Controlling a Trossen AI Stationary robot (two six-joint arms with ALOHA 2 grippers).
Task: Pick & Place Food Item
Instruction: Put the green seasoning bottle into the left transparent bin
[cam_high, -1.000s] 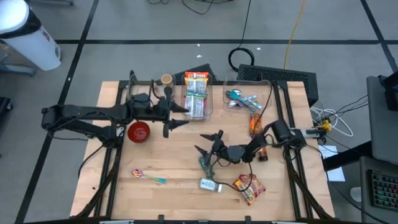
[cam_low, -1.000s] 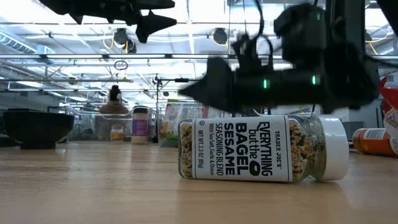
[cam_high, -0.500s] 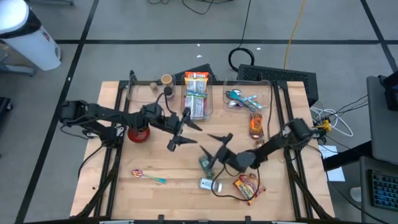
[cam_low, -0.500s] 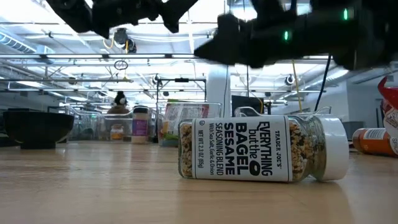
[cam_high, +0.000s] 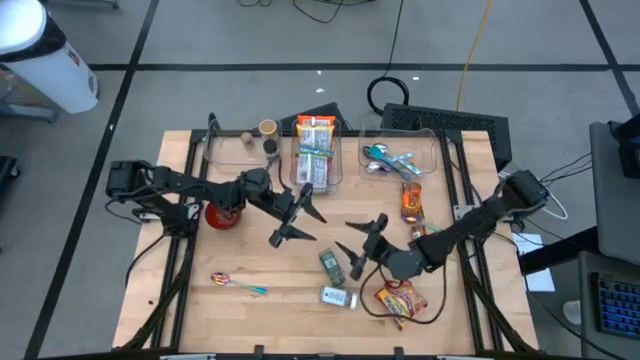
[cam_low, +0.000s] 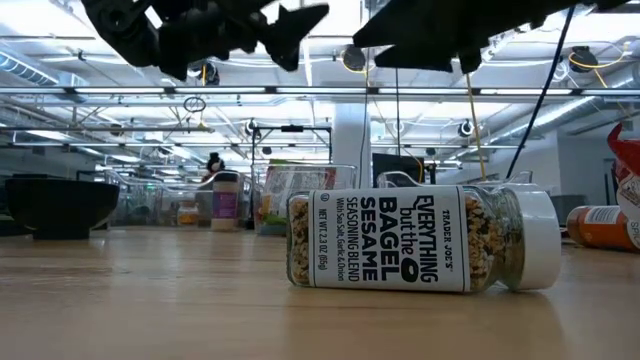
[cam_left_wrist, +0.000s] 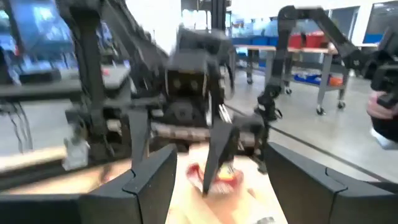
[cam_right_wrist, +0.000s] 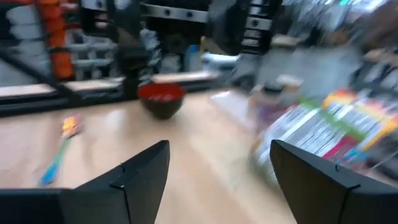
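Both your left gripper (cam_high: 297, 215) and right gripper (cam_high: 362, 243) hover with fingers spread and empty, so every food item remains unpicked.

A robotics lab: taped grey floor (cam_high: 250, 45), trailing cables (cam_high: 475, 50), ceiling strip lights (cam_low: 100, 75), metal workbenches (cam_left_wrist: 323, 68) behind.

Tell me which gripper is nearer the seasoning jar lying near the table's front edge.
Right. The right gripper hangs open just behind and slightly right of the seasoning jar. The left gripper, also open, sits farther back and to the jar's left, over mid-table.
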